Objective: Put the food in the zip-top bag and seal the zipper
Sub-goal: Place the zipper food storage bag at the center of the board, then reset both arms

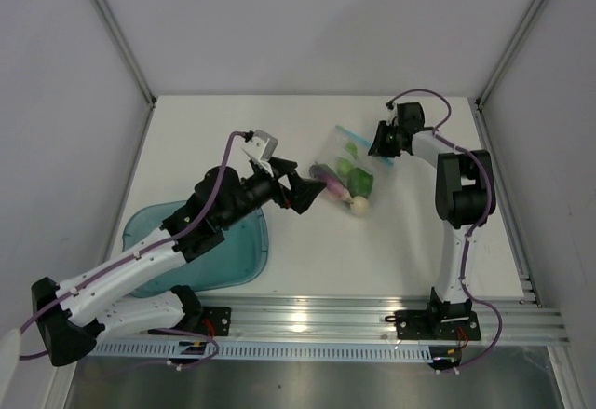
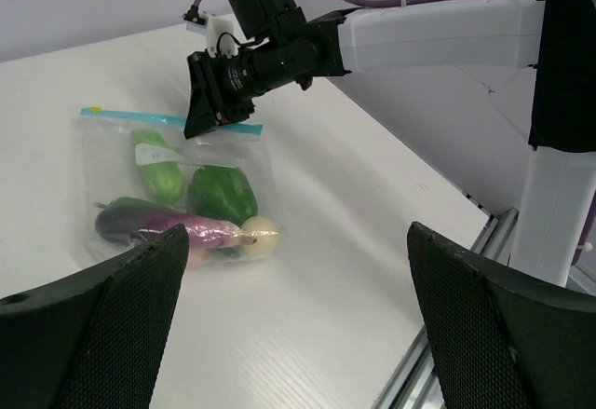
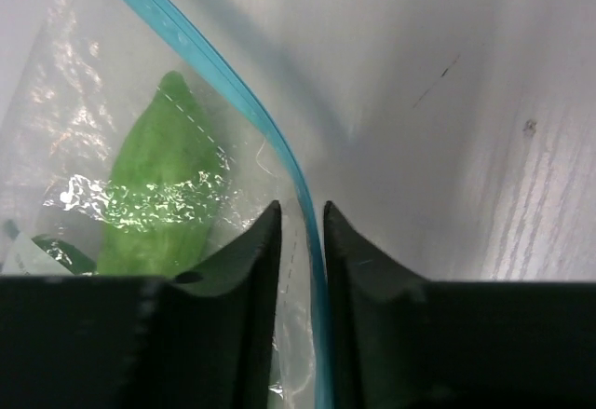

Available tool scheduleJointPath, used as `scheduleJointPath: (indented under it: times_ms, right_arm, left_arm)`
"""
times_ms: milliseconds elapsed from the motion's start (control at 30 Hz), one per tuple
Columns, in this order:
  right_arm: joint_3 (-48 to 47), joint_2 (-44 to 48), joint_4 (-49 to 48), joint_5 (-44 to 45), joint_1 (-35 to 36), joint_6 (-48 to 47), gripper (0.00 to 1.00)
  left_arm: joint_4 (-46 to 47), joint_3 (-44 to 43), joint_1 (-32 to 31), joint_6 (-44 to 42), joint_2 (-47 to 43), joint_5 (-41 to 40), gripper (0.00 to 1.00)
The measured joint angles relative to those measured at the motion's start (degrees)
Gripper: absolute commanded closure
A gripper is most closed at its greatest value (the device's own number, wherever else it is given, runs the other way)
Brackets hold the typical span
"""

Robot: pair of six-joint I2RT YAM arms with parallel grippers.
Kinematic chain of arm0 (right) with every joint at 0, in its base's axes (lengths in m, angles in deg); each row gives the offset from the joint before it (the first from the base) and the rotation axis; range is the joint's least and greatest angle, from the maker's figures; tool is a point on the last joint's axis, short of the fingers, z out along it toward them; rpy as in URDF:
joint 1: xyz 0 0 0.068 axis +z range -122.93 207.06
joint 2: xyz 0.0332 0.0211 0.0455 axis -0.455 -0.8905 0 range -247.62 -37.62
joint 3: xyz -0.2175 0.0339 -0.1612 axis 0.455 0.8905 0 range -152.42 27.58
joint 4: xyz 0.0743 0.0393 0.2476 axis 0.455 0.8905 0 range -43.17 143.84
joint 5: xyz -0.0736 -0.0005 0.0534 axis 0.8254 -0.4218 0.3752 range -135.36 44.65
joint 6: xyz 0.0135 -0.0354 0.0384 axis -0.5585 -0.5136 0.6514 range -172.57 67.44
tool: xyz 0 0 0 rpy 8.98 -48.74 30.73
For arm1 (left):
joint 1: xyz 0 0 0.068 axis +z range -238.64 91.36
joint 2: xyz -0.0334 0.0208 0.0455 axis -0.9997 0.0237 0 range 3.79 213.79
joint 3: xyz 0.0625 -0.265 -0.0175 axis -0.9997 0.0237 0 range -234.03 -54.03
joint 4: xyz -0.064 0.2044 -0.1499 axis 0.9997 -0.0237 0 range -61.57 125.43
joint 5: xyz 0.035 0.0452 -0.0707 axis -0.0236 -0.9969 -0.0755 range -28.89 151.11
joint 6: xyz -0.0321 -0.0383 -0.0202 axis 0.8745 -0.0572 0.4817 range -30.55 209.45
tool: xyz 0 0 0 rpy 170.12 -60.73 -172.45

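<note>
The clear zip-top bag (image 1: 343,172) lies on the white table with the food inside. The left wrist view shows the bag (image 2: 112,153) holding a purple eggplant (image 2: 158,225), a round green bell pepper (image 2: 222,193), a long green vegetable (image 2: 156,169) and a small pale round piece (image 2: 262,235). My right gripper (image 1: 380,141) is slightly open around the light-blue zipper (image 3: 214,64) at the bag's far right end, with the strip running between its fingertips (image 3: 301,209). My left gripper (image 1: 303,190) is open and empty, just left of the bag's bottom (image 2: 296,241).
A translucent teal tray (image 1: 237,251) lies at the near left, partly under my left arm. Aluminium rails (image 1: 372,320) run along the table's near edge. White walls enclose the table on three sides.
</note>
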Motion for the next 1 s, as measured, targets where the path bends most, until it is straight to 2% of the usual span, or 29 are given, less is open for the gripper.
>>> scheduleJointPath:
  times_ms: [100,200,367,433,667,700,1000]
  right_arm:
    - [-1.5,-0.7,1.4,0.7,0.0,-0.1,0.62]
    - [-2.7,-0.7,2.7,1.8,0.2,-0.1,0.47]
    - [-3.1,0.1,4.1,4.2,0.9,-0.2,0.39]
    - [-3.1,1.1,5.4,5.5,1.3,0.0,0.31]
    - [-1.2,12.5,9.7,10.3,3.2,0.1,0.27]
    - [-0.9,14.8,10.1,11.0,3.5,0.1,0.01]
    - [10.2,35.5,14.4,17.8,9.8,1.7,0.01]
  left_arm:
    - [-1.3,-0.4,0.0,1.3,-0.2,-0.9,0.0]
    - [-3.3,-0.4,0.0,2.7,-0.8,-1.3,0.0]
    - [-5.5,-0.4,0.0,4.7,-3.1,-1.7,0.0]
    - [-5.7,0.1,0.0,5.6,-4.4,-2.2,0.01]
    - [-8.3,1.1,0.0,7.9,-7.4,-3.3,0.01]
    - [-8.7,1.3,0.0,8.2,-7.8,-3.7,0.0]
    - [-13.8,1.6,0.1,10.4,-9.7,-5.3,0.0]
